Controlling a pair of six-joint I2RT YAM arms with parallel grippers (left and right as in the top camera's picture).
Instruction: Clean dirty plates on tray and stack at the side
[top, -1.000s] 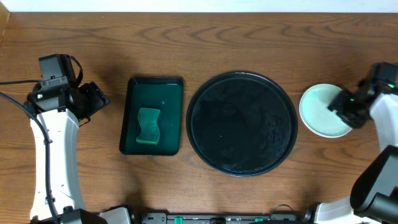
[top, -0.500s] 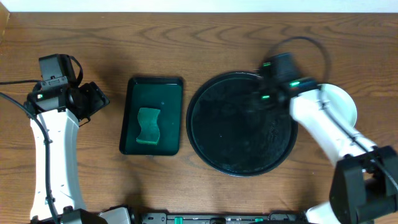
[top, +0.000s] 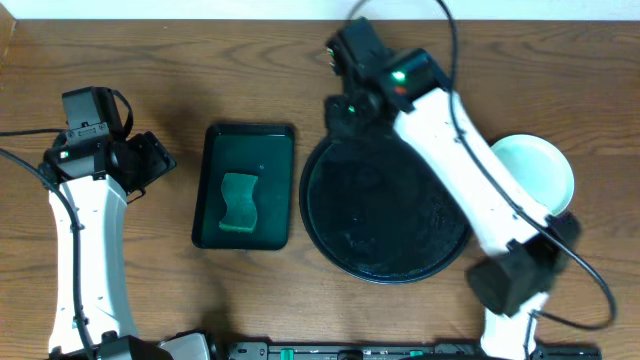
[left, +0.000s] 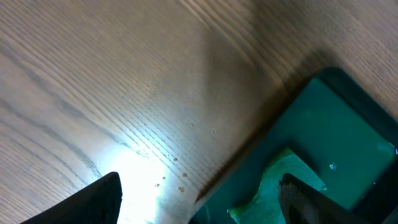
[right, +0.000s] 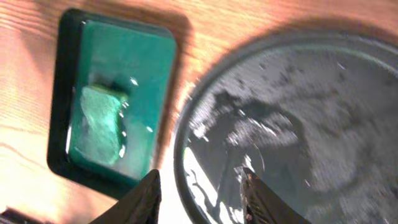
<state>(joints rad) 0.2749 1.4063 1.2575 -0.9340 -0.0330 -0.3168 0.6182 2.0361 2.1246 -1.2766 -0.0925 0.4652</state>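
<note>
The round black tray (top: 390, 200) lies mid-table with nothing on it; it also shows wet and glossy in the right wrist view (right: 298, 124). A stack of white plates (top: 535, 172) sits on the table right of the tray, partly hidden by my right arm. My right gripper (top: 345, 112) is open and empty, high over the tray's far left rim; its fingers (right: 199, 196) straddle that rim in the right wrist view. My left gripper (top: 150, 160) is open and empty at the left, its fingertips (left: 199, 199) above the table beside the green tray.
A rectangular dark green tray (top: 247, 185) with a green sponge (top: 239, 202) stands left of the black tray; both show in the right wrist view, tray (right: 124, 62) and sponge (right: 96, 124). The sponge also shows in the left wrist view (left: 280, 180).
My right arm has swung from the plates at the far right across the black tray to its far left rim. The left arm has not moved.
</note>
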